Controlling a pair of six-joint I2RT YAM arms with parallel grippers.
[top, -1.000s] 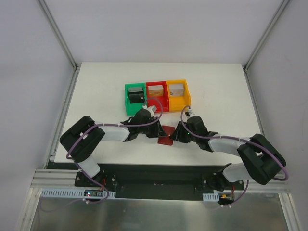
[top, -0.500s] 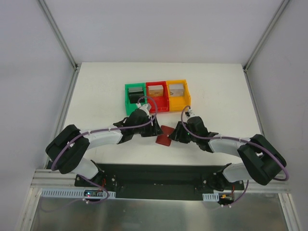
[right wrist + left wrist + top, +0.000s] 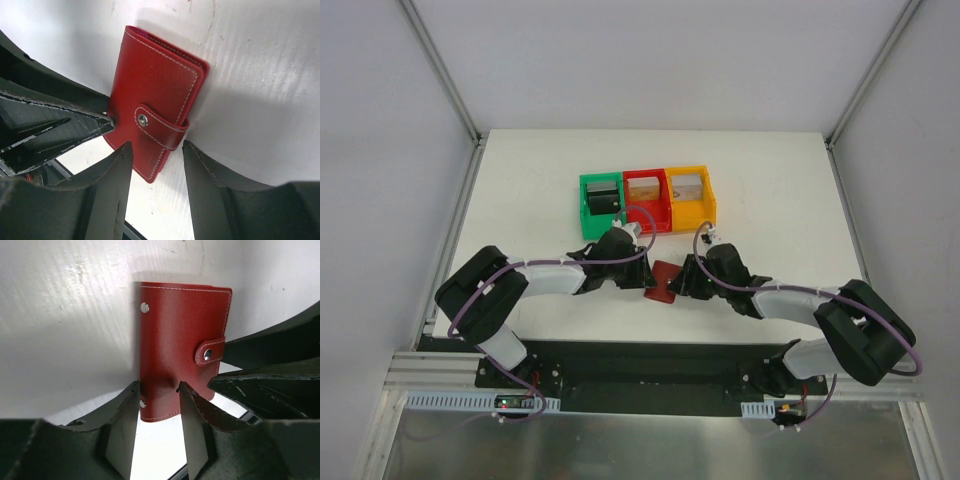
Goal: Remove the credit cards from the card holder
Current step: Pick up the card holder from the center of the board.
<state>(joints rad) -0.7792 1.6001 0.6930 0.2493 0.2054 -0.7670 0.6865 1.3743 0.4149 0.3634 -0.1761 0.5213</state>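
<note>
The dark red card holder (image 3: pixel 663 282) lies flat and snapped closed on the white table between my two grippers. The credit cards are hidden. In the left wrist view the card holder (image 3: pixel 182 340) has its snap tab (image 3: pixel 210 352) on the right. My left gripper (image 3: pixel 159 386) is open over its near end, one fingertip at the spine edge and the other pressing a dent into the cover. In the right wrist view my right gripper (image 3: pixel 156 145) is open astride the tab corner of the card holder (image 3: pixel 155 90) without touching it. From above, left gripper (image 3: pixel 645 272) and right gripper (image 3: pixel 685 280) flank it.
A green bin (image 3: pixel 585 205), a red bin (image 3: pixel 647 176) and an orange bin (image 3: pixel 710 200) stand in a row just behind the grippers. The green one holds a dark object. The table's front edge runs close below the card holder.
My left arm swung out to the left and came back. Its jaws widened, then narrowed onto the holder's near end. The right jaws opened a little. The holder shifted slightly.
</note>
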